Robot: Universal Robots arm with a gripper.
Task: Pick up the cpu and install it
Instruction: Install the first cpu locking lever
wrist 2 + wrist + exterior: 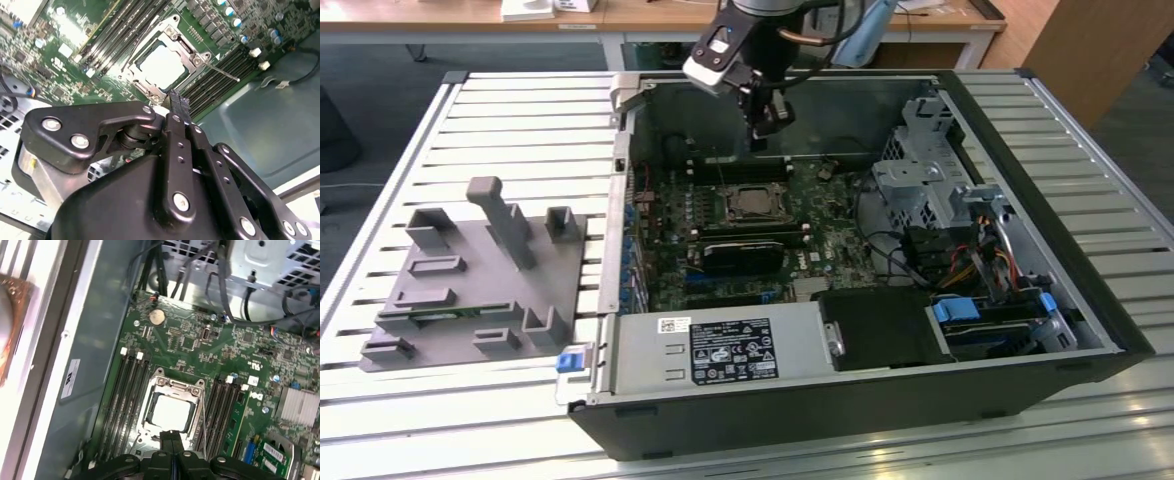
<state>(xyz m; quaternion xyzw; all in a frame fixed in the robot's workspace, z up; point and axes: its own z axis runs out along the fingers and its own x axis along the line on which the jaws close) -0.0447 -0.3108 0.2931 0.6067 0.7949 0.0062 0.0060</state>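
1. Both wrist views give us the cpu (171,412) up close, sitting in the motherboard socket (162,62) frame; in the exterior view we also get the grey tray (467,290) beside the case (1067,300).
2. Arm hangs down over the open case, gripper (761,128) above the board, fingers (179,106) pressed together, holding nothing.

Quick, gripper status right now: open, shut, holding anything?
Gripper: shut, fingertips together with nothing between them, above the motherboard; the cpu sits in the socket.

One cpu (171,412), one socket (172,410), one grey tray (474,285), one computer case (854,400)
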